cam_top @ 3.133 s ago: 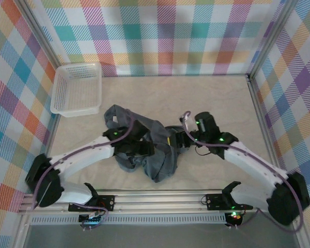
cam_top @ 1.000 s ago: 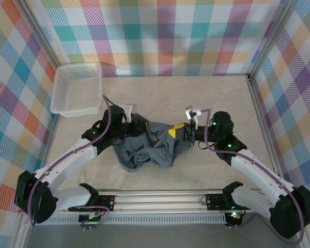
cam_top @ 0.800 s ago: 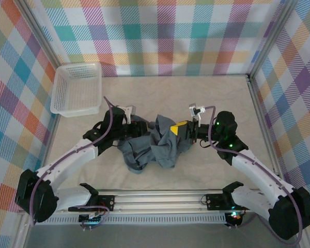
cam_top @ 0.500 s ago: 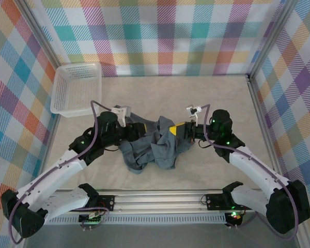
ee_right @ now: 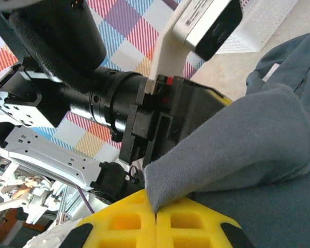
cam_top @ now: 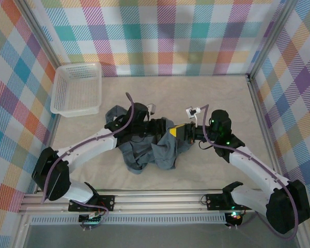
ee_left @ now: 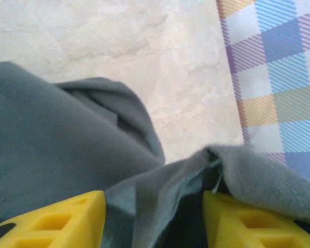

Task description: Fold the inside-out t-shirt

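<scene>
Left arm has swung across from the left side of the heap, and the left gripper (cam_top: 161,126) now sits just beside the right gripper (cam_top: 174,132) over the middle of the desk (cam_top: 206,98). Its yellow fingers (ee_left: 67,217) have gone from nearly closed to spread; a loose fold of the t-shirt (cam_top: 144,149) drapes between them and is not pinched. Right gripper stays pressed together on a ridge of the grey cloth, fingers meeting with the fabric nipped at their tips. The stretch between the two arms a second ago is gone: the t-shirt lies slumped in a crumpled mound on the desk, its top edge lifted at the right gripper. White basket (cam_top: 76,66) sits far left, well apart. Reads as a regrasp, the left letting go to take a new hold close to the right. No fold made yet; the garment is not laid flat
</scene>
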Tool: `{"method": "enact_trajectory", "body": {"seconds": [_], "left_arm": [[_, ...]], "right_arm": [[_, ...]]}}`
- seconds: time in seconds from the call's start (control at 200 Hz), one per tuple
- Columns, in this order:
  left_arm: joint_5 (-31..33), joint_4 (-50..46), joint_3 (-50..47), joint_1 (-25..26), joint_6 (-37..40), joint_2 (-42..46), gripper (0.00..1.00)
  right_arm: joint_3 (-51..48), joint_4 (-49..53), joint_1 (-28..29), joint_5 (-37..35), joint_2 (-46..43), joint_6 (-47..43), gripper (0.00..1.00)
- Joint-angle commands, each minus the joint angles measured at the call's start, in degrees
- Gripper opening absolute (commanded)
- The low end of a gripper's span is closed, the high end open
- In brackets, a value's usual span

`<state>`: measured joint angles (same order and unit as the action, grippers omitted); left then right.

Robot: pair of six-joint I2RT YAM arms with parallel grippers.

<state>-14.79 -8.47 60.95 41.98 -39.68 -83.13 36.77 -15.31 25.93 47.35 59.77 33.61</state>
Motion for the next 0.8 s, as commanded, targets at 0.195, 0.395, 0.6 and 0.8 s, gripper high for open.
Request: {"method": "enact_trajectory", "body": {"seconds": [0.195, 0.395, 0.6, 0.8], "left_arm": [[0.2, -9.1, 4.5, -1.6, 1.3, 3.6, 0.00], [-17.3, -2.6, 5.2, -5.7, -5.8, 7.6, 0.00], [-18.5, -4.6, 4.7, -3.4, -2.5, 4.4, 0.00], [-18.5, -3.3, 5.2, -3.4, -1.7, 3.7, 0.00]], "right_arm": [[-3.3, 5.4, -4.1, -9.0, -2.8, -1.1, 0.00], [-8.4, 13.6, -10.1, -13.7, -1.6, -6.4, 0.21], [-4.3, 20.4, -8.8, -11.0, -9.0, -9.1, 0.46], [-3.8, 22.0, 6.5, -35.4, -20.0, -12.3, 0.39]]}}
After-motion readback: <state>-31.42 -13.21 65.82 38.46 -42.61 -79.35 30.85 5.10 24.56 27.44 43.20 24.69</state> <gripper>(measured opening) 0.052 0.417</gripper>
